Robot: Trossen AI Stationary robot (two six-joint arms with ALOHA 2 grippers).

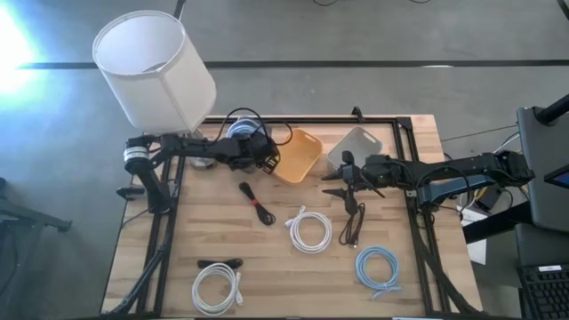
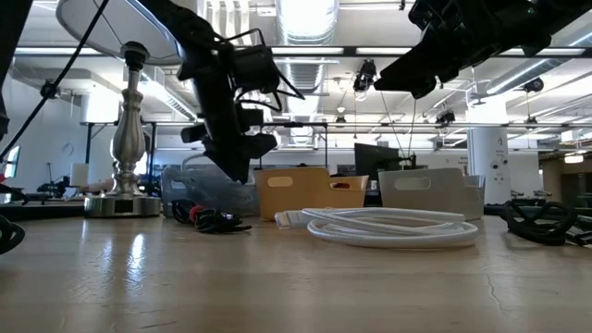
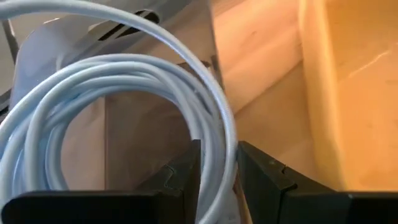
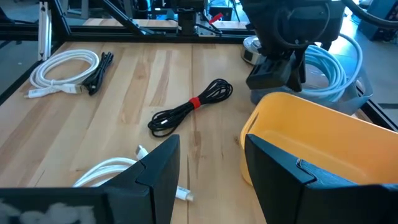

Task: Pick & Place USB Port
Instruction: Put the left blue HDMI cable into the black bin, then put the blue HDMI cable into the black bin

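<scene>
Pale blue cable coil [image 1: 238,130] at the tabletop's [image 1: 267,258] far left, beside the orange bin [image 1: 298,156], with the left pincer [image 1: 263,158] on it; right pincer [image 1: 336,182] hovering mid-tabletop, just in front of the grey bin [image 1: 356,147]; black cable with red tie [image 1: 258,204], white coil [image 1: 309,229], black bundle [image 1: 353,222], blue coil [image 1: 379,269], another white coil [image 1: 217,286] and a small black cable [image 1: 220,264] spread over the near wood; lamp [image 1: 153,67] at the far left corner.

Low view: left pincer [image 2: 242,153] hanging low to the right of the lamp base [image 2: 126,148], wires trailing from the arm; orange bin [image 2: 310,192] and grey bin [image 2: 427,190] behind the white coil [image 2: 388,225]; right arm raised at top right.

Left wrist view: pale blue cable coil [image 3: 118,118] looped large, one strand pinched between the closed-in fingers [image 3: 267,180]; orange bin [image 3: 348,87] alongside.

Right wrist view: right pincer [image 4: 208,171] spread open, empty, above the wood; orange bin [image 4: 317,140] just ahead; left pincer [image 4: 280,71] beyond it at the pale blue cable coil [image 4: 329,68]; black cable with red tie [image 4: 193,106], white coil [image 4: 65,71].
</scene>
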